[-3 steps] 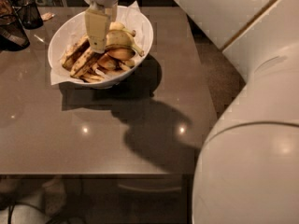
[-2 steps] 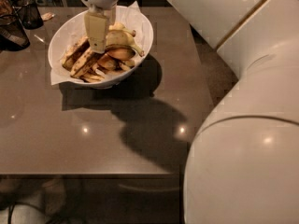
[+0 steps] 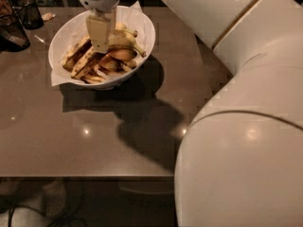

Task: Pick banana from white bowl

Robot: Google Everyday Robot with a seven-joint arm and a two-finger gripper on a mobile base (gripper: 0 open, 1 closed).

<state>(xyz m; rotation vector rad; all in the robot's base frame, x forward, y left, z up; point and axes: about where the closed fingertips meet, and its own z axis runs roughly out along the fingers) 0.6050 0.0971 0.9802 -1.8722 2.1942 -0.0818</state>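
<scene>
The white bowl [image 3: 144, 25] stands at the table's far left, lined with white paper. It holds several bananas. The banana [image 3: 124, 40] is the long yellow one at the right of the pile, its dark-tipped stem pointing right toward the rim. Darker spotted bananas [image 3: 78, 56] lie at the left, and small stubby ones [image 3: 122, 55] in the middle. My gripper [image 3: 100, 38] reaches down into the bowl from the far side, right over the left end of the banana, which it hides. I cannot tell whether it touches the banana.
The bowl sits on a brown glossy table [image 3: 71, 131]. Dark objects [image 3: 12, 30] and a dark cup [image 3: 31, 13] stand at the far left edge. My arm's large white body [image 3: 241, 141] fills the right foreground and hides the table's right side.
The arm's white body in the foreground has swung further left and fills more of the view. The gripper stays in the bowl at about the same spot.
</scene>
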